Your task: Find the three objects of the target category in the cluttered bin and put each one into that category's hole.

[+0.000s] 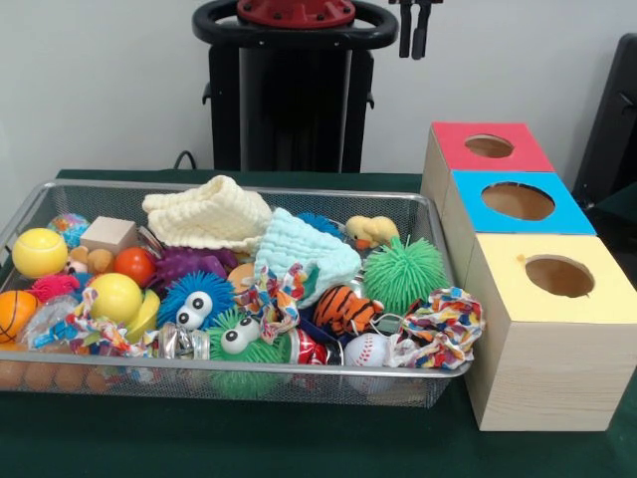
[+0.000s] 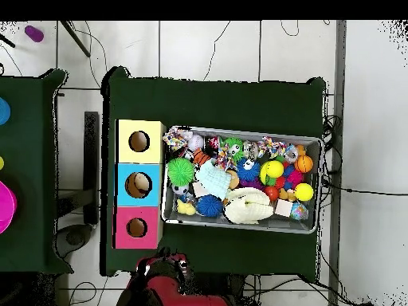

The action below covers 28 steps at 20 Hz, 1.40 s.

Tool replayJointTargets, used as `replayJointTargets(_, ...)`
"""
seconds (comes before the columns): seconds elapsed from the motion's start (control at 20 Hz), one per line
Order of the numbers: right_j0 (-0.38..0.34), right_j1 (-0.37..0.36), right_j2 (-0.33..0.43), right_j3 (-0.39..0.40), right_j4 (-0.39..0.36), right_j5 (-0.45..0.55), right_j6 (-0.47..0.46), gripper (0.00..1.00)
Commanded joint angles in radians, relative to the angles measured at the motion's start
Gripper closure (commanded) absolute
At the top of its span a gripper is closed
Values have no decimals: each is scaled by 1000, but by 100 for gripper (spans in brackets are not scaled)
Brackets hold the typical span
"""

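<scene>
The wire mesh bin (image 1: 249, 366) sits on the green table, full of toys; it also shows in the overhead view (image 2: 239, 130). Three knotted cloth toys lie along its near side: one at the right corner (image 1: 443, 324) (image 2: 177, 139), one in the middle (image 1: 269, 299), and one at the left (image 1: 90, 334), partly under balls. My gripper (image 1: 413, 28) hangs drawn back at the top edge, high above and behind the bin, closed and empty.
Three boxes with round holes stand right of the bin: red (image 1: 488, 149), blue (image 1: 518, 204), yellow (image 1: 557, 279). A pale yellow washcloth (image 1: 209, 214), a mint washcloth (image 1: 299, 254), a green spiky ball (image 1: 403, 271) and several balls fill the bin.
</scene>
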Motion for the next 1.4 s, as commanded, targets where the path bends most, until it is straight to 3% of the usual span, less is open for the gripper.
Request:
replayJointTargets(0.05, 9, 21, 8, 43, -41, 24, 114, 100)
replayJointTargets(1.4, 53, 26, -20, 32, -43, 17, 126, 100)
